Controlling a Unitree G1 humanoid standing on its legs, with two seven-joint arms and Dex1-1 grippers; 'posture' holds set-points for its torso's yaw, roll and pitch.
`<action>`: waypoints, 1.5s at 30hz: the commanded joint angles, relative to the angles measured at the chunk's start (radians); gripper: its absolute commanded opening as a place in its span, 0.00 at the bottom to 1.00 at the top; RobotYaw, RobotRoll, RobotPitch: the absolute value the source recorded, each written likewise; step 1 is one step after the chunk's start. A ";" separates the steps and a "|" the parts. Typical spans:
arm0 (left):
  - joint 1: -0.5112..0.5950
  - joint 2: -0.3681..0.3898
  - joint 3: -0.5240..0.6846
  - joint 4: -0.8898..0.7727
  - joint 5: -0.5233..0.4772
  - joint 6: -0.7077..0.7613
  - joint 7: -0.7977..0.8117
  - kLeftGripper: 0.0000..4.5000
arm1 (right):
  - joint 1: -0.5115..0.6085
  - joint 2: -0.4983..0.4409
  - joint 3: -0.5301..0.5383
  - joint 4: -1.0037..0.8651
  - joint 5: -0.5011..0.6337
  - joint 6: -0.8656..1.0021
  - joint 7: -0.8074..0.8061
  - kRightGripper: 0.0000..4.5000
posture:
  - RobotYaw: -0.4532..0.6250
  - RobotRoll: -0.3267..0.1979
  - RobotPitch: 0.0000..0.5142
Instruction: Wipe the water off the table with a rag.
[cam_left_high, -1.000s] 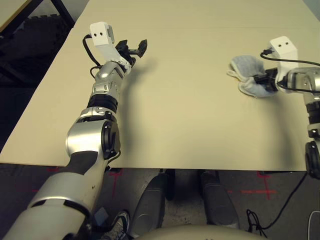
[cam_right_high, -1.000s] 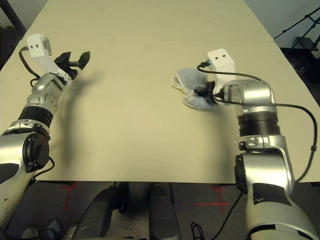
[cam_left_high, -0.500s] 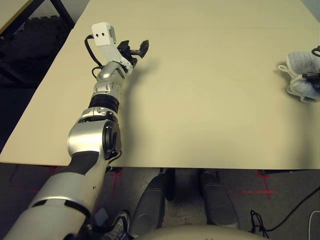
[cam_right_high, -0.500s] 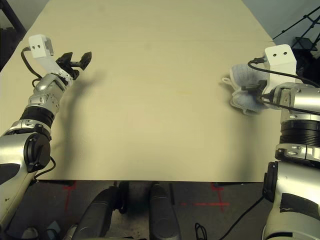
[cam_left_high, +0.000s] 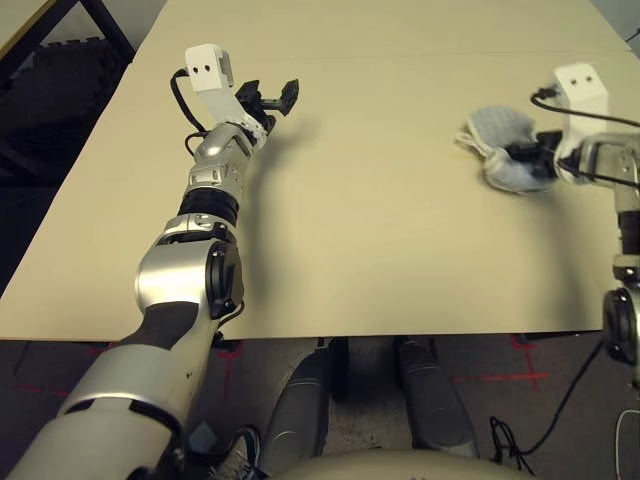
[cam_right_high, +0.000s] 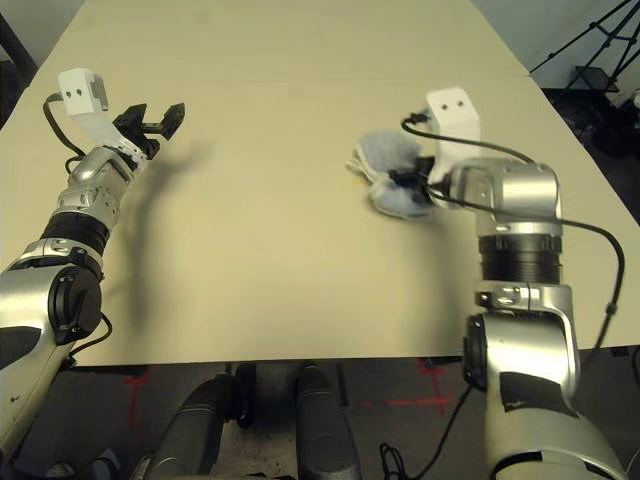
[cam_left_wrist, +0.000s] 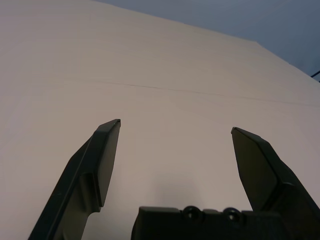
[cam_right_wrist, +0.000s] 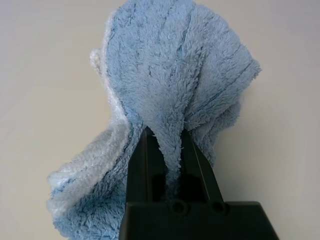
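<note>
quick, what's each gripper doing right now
Left gripper: open, fingers wide apart, holding nothing.
Right gripper: closed on the blue-grey terry cloth rag, pinching a fold.

Stretching out flat and smooth as a pale beige table (cam_left_high: 370, 240), running straight along its near edge, showing a thin seam (cam_left_wrist: 150, 87) across its far part. Carrying a crumpled blue-grey rag (cam_left_high: 500, 132) with whitish edging on the robot's right side. Showing a tiny yellowish trace of water at the rag's edge. Taking soft shadows.
</note>
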 joint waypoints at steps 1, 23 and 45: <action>0.010 0.002 0.004 0.007 -0.001 0.009 -0.001 1.00 | -0.012 0.017 0.045 0.078 -0.012 -0.031 0.027 0.02 | 0.28 0.62 0.51; 0.023 0.001 0.004 -0.003 -0.003 0.013 0.000 1.00 | 0.042 -0.091 0.134 0.428 -0.168 -0.230 0.056 0.02 | 0.31 0.62 0.53; 0.019 -0.010 0.003 -0.003 -0.005 0.018 -0.005 1.00 | 0.050 -0.295 -0.117 0.248 -0.133 -0.158 -0.102 0.02 | 0.30 0.62 0.53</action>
